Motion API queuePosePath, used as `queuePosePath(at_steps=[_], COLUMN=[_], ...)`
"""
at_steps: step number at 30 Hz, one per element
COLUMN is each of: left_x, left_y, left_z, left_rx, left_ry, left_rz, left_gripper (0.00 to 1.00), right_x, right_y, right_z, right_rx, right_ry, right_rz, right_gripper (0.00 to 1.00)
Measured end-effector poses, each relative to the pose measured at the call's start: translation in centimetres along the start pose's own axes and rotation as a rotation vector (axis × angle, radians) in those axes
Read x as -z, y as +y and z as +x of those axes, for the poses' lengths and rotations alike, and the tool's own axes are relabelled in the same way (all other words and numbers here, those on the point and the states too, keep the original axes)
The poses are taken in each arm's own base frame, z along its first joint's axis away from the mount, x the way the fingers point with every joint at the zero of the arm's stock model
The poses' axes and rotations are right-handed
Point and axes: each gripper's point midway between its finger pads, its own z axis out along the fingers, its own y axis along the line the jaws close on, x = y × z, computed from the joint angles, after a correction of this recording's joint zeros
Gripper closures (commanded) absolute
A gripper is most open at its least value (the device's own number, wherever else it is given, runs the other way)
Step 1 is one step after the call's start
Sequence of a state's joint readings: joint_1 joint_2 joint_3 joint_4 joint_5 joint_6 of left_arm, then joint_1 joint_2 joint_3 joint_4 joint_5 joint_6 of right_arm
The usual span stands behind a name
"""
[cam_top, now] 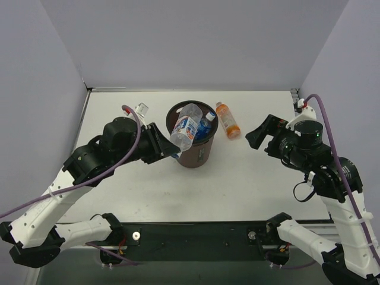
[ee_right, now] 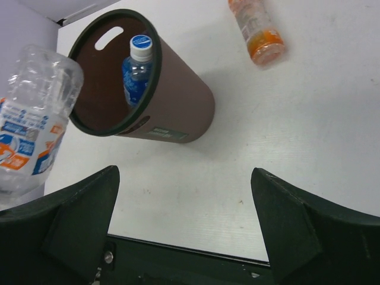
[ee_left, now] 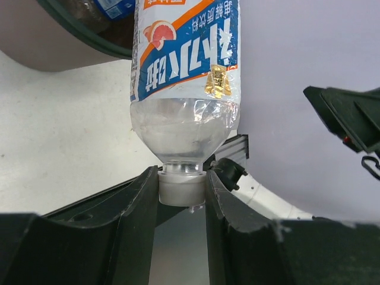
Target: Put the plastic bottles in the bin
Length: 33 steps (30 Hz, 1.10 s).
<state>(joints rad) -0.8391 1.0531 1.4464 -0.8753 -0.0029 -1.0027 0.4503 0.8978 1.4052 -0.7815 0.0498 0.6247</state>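
Observation:
The dark brown bin (cam_top: pixel 196 155) stands upright at mid table. My left gripper (cam_top: pixel 168 148) is shut on the white cap (ee_left: pixel 182 187) of a clear bottle with a blue, white and orange label (cam_top: pixel 185 126), held tilted over the bin's rim. A clear bottle with a blue label and white cap (ee_right: pixel 138 68) stands inside the bin (ee_right: pixel 166 107). The orange bottle (cam_top: pixel 228 120) lies on the table just right of the bin, also in the right wrist view (ee_right: pixel 258 27). My right gripper (cam_top: pixel 256 138) is open and empty, right of the orange bottle. No other bottle shows.
Pale lavender walls close the table at the back and both sides. A black rail (cam_top: pixel 196 231) runs along the near edge between the arm bases. My right arm's body (cam_top: pixel 309 148) is at the right.

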Motion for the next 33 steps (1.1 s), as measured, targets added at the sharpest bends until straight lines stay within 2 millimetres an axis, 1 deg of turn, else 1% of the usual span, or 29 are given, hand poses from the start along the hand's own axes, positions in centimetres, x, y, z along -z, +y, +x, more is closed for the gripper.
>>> queuePosePath(at_steps=[4, 7, 9, 11, 12, 13, 14, 17, 18, 24, 27, 30, 33], left_x=[-1.2, -2.5, -3.2, -3.9, -4.3, -4.5, -4.8, -5.6, -5.7, -5.7, -5.4, -4.2, -2.4], left_y=[1.4, 2.0, 2.4, 2.8, 2.9, 3.0, 3.0, 3.0, 3.0, 2.6, 2.7, 2.7, 2.9], left_z=[-0.1, -0.4, -0.6, -0.8, -1.1, -1.4, -1.8, -2.6, -2.8, -4.2, -4.9, -6.1, -6.8], left_rx=[0.099, 0.175, 0.214, 0.256, 0.286, 0.307, 0.327, 0.362, 0.369, 0.382, 0.351, 0.259, 0.133], left_ry=[-0.002, -0.01, -0.023, -0.035, -0.045, -0.055, -0.064, -0.087, -0.093, -0.151, -0.18, -0.231, -0.278], left_rz=[-0.034, -0.056, -0.062, -0.064, -0.066, -0.067, -0.067, -0.065, -0.066, -0.041, -0.045, -0.05, -0.052], left_gripper=[1.0, 1.0, 1.0, 1.0, 0.95, 0.8, 0.53, 0.09, 0.05, 0.04, 0.04, 0.03, 0.03], right_x=[-0.8, -1.5, -2.3, -2.6, -2.6, -2.5, -2.4, -2.2, -2.1, -2.3, -3.0, -4.4, -6.2], right_y=[1.8, 2.8, 3.2, 3.4, 3.5, 3.6, 3.6, 3.8, 3.9, 4.1, 4.0, 3.9, 3.0], right_z=[0.5, 0.7, 0.9, 1.2, 1.2, 1.2, 1.1, 1.2, 1.2, 1.7, 2.4, 3.2, 3.8], right_rx=[0.003, 0.006, 0.008, 0.011, 0.011, 0.01, 0.01, 0.012, 0.012, 0.036, 0.053, 0.06, 0.067], right_ry=[0.05, 0.085, 0.104, 0.118, 0.121, 0.121, 0.118, 0.116, 0.116, 0.132, 0.157, 0.192, 0.214], right_rz=[-0.077, -0.105, -0.111, -0.115, -0.119, -0.123, -0.128, -0.14, -0.143, -0.151, -0.143, -0.115, -0.048], right_gripper=[0.13, 0.13, 0.11, 0.06, 0.04, 0.03, 0.01, 0.0, 0.0, 0.0, 0.04, 0.05, 0.08])
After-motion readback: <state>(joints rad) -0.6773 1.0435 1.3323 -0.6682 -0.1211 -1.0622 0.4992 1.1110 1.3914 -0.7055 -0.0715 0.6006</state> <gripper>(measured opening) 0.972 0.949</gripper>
